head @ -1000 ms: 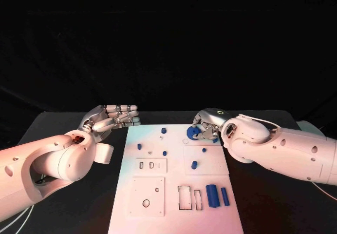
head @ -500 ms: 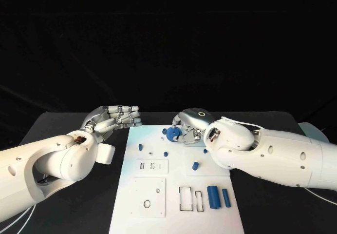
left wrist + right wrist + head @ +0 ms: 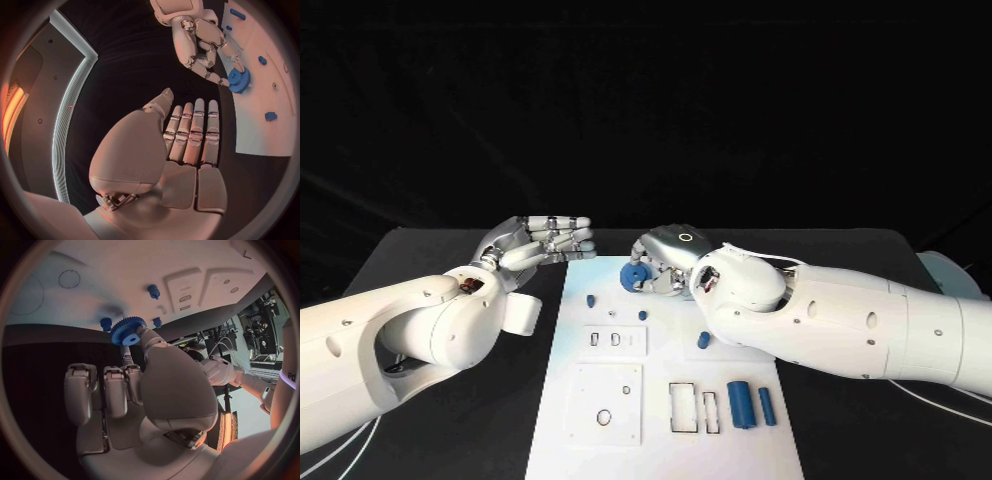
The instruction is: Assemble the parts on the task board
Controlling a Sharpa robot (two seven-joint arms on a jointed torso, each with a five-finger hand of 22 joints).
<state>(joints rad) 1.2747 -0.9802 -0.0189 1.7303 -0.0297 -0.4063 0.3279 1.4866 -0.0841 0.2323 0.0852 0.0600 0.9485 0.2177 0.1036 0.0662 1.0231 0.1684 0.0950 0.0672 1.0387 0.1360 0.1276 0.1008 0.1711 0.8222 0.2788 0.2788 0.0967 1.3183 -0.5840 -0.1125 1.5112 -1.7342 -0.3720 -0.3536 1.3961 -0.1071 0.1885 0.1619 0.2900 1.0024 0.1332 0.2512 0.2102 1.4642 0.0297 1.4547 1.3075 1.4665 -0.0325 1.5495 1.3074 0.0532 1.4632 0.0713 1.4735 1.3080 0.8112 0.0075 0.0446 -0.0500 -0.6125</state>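
The white task board (image 3: 661, 385) lies lengthwise in the middle of the table. My right hand (image 3: 668, 258) hovers over the board's far end and pinches a blue gear (image 3: 635, 275) at its fingertips. The right wrist view shows the gear (image 3: 128, 331) held just above the board (image 3: 125, 275), near two small blue pegs (image 3: 106, 322). My left hand (image 3: 540, 240) stays beside the board's far left corner, fingers stretched out side by side, holding nothing. From the left wrist, the left hand (image 3: 187, 145) faces the right hand (image 3: 200, 42) and the gear (image 3: 239, 80).
Small blue pegs (image 3: 589, 298) stand on the board's far half, another (image 3: 702, 340) near its middle. Two blue cylinders (image 3: 738, 403) lie at the near right beside rectangular slots (image 3: 679, 407). A square plate with a round hole (image 3: 604, 415) sits at the near left.
My right hand has carried the blue gear leftward across the board's far end, from the right side towards the left. The left hand has barely moved.
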